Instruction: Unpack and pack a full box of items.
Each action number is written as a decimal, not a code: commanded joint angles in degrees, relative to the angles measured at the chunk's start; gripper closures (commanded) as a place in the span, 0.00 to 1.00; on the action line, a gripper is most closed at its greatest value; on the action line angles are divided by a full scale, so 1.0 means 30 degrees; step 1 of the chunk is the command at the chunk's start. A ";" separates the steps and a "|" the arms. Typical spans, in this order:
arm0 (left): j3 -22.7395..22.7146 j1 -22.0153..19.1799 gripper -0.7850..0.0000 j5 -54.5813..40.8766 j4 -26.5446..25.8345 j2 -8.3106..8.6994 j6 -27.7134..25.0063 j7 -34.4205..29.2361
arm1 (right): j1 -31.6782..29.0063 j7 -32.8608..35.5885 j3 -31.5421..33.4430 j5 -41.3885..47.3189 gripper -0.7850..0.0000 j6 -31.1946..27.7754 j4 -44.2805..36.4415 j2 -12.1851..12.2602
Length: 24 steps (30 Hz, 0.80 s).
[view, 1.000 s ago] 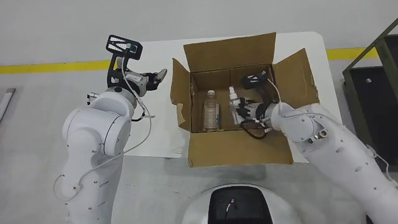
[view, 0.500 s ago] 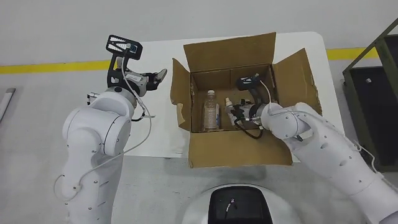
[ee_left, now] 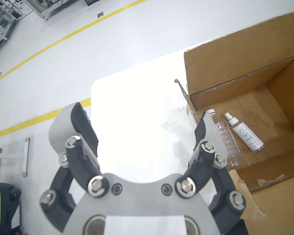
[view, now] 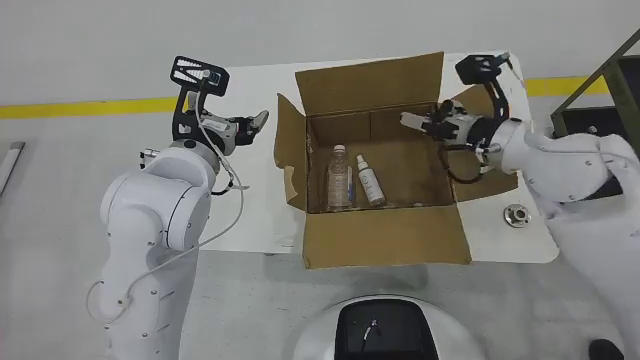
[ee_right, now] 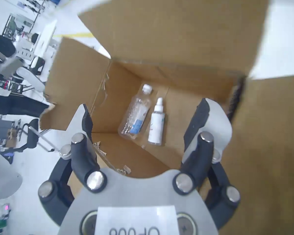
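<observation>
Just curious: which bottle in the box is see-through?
The ribbed clear bottle with the screw cap; the spray bottle beside it is opaque white.

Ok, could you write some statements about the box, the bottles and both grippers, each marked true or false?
A clear bottle and a white spray bottle lie side by side in the cardboard box. True.
The right gripper holds the spray bottle. False: its fingers are open and empty; the spray bottle lies on the box floor.
The left gripper is open above the table, beside the box. True.
The box flaps are shut. False: the flaps stand open.
</observation>
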 commanded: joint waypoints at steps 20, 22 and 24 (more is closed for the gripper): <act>0.0000 0.0000 0.00 0.0000 0.0000 0.0000 0.0000 0.0000 | -0.3913 1.2102 0.7504 -0.8968 0.00 -0.5776 -0.0220 0.2125; 0.0000 0.0000 0.00 0.0000 0.0000 0.0000 0.0000 0.0000 | -0.4356 1.2102 0.6825 -0.8963 0.00 -0.6025 0.0401 0.2172; 0.0000 0.0000 0.00 0.0000 0.0000 0.0000 0.0000 0.0000 | -0.4765 1.2102 0.6139 -0.8864 0.00 -0.6272 0.0717 0.2236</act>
